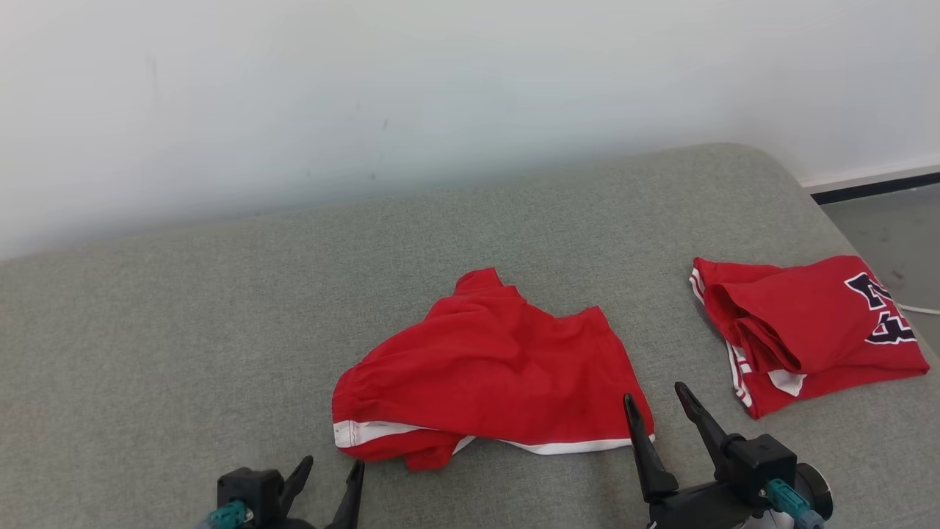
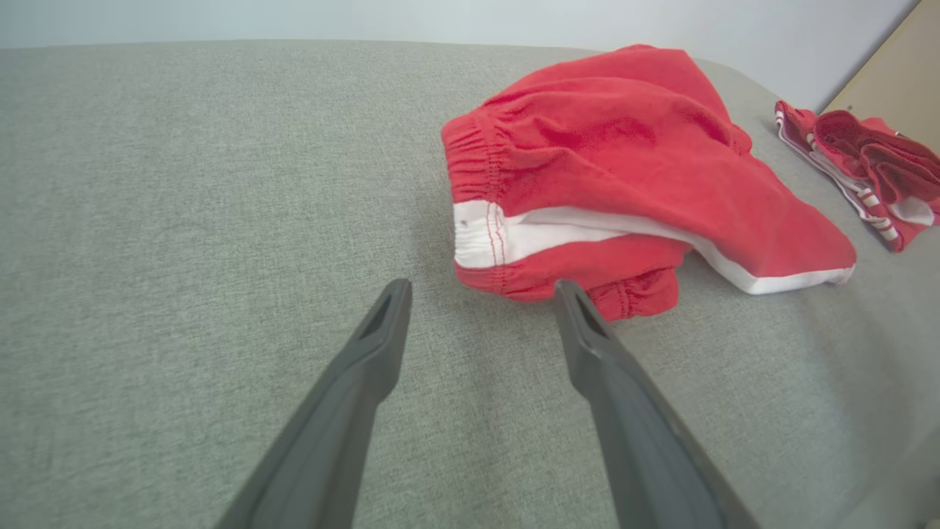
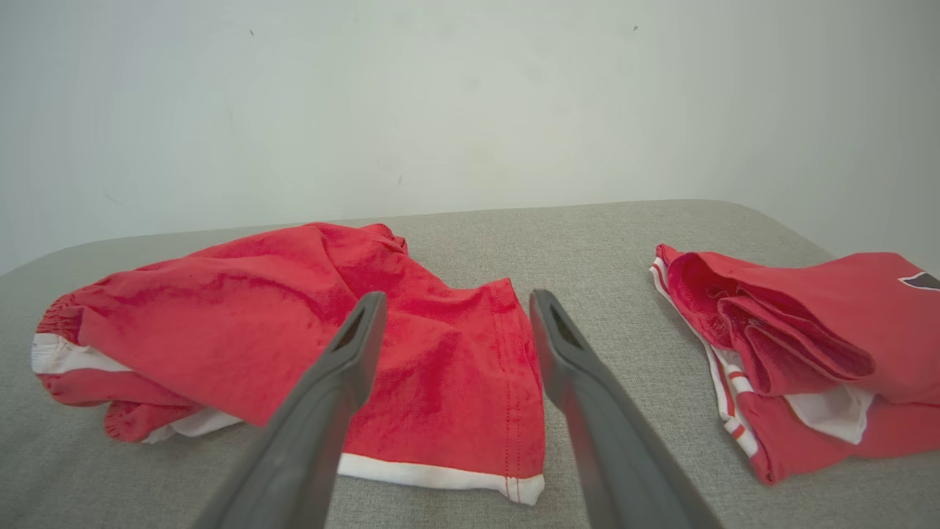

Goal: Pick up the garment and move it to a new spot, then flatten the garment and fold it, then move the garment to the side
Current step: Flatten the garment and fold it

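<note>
1. The grey cushion (image 1: 183, 330) carried two pieces of clothing; the garment (image 1: 499, 360), a pair of red shorts with white trim, lay crumpled near the middle of it, towards the front edge; a second red garment (image 1: 815, 323) lay folded at the right end, well apart from the first.
2. The left gripper (image 1: 333, 463) had its fingers spread with nothing between them; it sat low over bare cushion, just beside the shorts' waistband end.
3. The right gripper (image 1: 653, 391) also stood with its fingers apart, gripping nothing; its tips were at the shorts' right hem corner, and I could not tell whether they touched the cloth.
4. The head view alone gave the dark number printed on the second garment, a strip of floor (image 1: 888, 228) beyond the cushion and a white cable (image 1: 922, 309) at the far right; the left wrist view gave the gathered elastic waistband and a tan board (image 2: 903, 66) in its upper corner; the right wrist view gave the stitched hem between its own fingers.
5. A plain white wall (image 1: 367, 88) stood behind the cushion.
</note>
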Controlling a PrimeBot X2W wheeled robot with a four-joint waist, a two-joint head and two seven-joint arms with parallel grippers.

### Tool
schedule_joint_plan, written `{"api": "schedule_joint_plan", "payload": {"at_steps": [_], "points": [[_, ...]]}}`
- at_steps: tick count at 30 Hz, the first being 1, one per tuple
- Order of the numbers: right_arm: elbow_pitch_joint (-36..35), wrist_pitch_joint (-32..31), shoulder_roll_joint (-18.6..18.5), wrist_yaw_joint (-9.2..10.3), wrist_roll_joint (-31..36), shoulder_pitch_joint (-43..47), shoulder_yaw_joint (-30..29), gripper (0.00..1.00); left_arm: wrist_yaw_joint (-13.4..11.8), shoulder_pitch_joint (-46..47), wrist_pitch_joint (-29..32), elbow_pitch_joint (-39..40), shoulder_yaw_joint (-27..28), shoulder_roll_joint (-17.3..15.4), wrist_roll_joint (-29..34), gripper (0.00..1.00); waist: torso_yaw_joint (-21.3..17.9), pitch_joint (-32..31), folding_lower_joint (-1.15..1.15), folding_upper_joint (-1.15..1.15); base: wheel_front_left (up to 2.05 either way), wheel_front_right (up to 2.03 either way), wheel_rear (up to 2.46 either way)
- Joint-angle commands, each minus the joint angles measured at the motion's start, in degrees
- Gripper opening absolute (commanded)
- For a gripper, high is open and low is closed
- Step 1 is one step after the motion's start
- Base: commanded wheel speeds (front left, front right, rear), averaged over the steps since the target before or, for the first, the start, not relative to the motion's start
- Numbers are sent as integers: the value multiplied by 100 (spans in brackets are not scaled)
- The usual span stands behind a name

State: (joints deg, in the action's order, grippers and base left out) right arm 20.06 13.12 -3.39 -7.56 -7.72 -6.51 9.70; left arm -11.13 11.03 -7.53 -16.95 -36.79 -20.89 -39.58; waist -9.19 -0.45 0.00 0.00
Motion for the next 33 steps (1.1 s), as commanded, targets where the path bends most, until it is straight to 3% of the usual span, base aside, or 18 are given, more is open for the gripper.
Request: {"api": "schedule_joint_plan", "payload": {"at_steps": [1, 16, 17, 18, 26, 33], "points": [[-17, 4, -8, 18, 0, 52, 1, 100, -4, -36, 29, 48, 45, 35, -105, 100, 23, -20, 0, 0, 0, 0, 0], [28, 4, -41, 18, -86, 9, 179, 100, 240, 794, 578, -942, 18, 400, -425, 100, -231, -59, 0, 0, 0, 0, 0], [28, 9, -45, 18, -89, 15, 176, 100, 253, 823, 577, -998, 14, 413, -437, 22, -242, -60, 0, 0, 0, 0, 0], [26, 12, -48, 18, -91, 21, 171, 100, 300, 841, 555, -1040, 22, 436, -469, 0, -250, -60, 0, 0, 0, 0, 0], [-10, 21, -56, 18, -59, 86, 54, 100, 531, 642, 171, -827, 120, 423, -575, 0, -136, -76, 0, 0, 0, 0, 0], [-37, 24, -25, 18, -19, 154, -29, 100, 512, -28, 140, 391, 161, 107, -737, 0, 114, -86, 0, 0, 0, 0, 0]]}}
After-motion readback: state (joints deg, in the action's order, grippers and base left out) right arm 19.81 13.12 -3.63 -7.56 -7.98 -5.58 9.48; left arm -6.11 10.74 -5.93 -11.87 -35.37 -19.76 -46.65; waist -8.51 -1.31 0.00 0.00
